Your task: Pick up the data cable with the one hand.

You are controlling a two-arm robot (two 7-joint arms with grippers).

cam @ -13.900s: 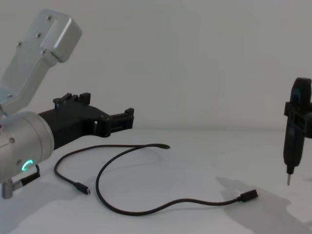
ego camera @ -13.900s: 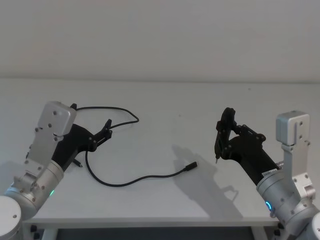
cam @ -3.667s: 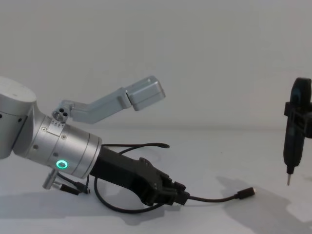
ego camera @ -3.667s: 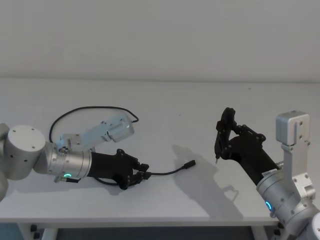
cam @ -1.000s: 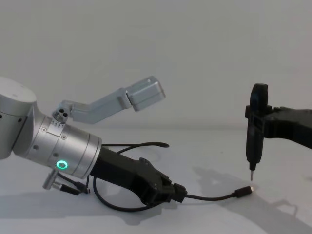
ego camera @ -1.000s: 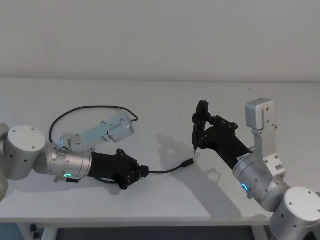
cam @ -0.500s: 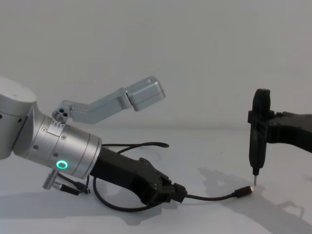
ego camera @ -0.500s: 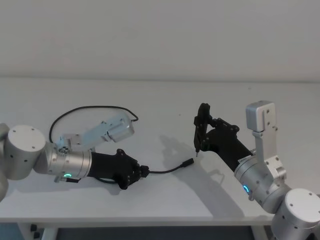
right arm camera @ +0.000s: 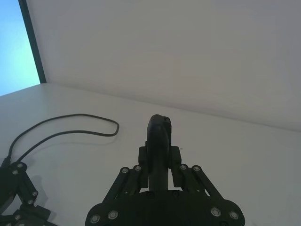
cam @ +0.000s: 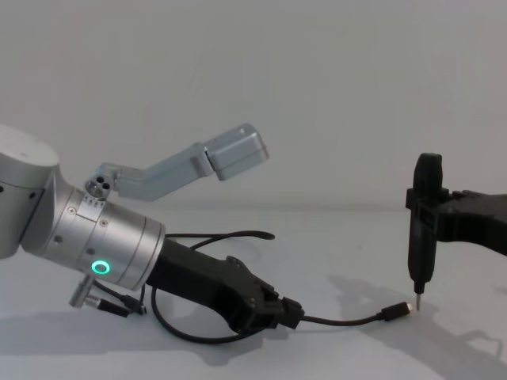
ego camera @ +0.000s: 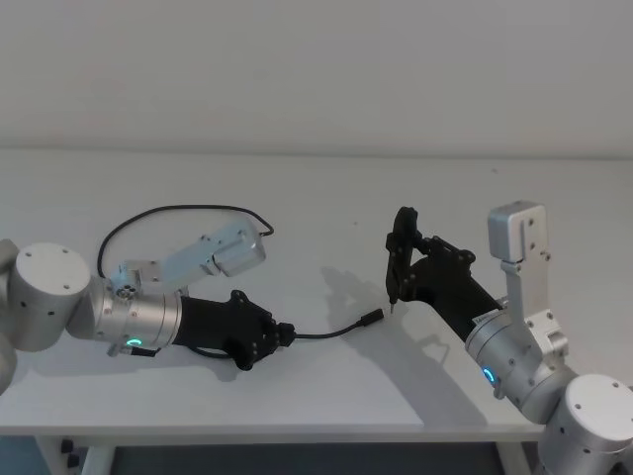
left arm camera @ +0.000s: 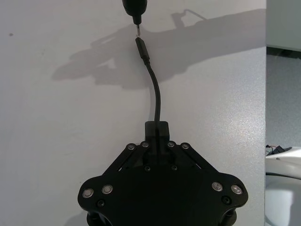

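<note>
Cable end (cam: 396, 312) and tool tip now nearly meet: since half a second ago the right gripper (ego camera: 400, 259) has eased its slim black tool (cam: 421, 233) a little farther right in the chest view, its tip just beside the free plug. The left gripper (cam: 283, 313) reaches low across the white table (ego camera: 326, 188), fingers clamped on the data cable (ego camera: 331, 332), which runs forward just above the surface and loops back behind the arm
</note>
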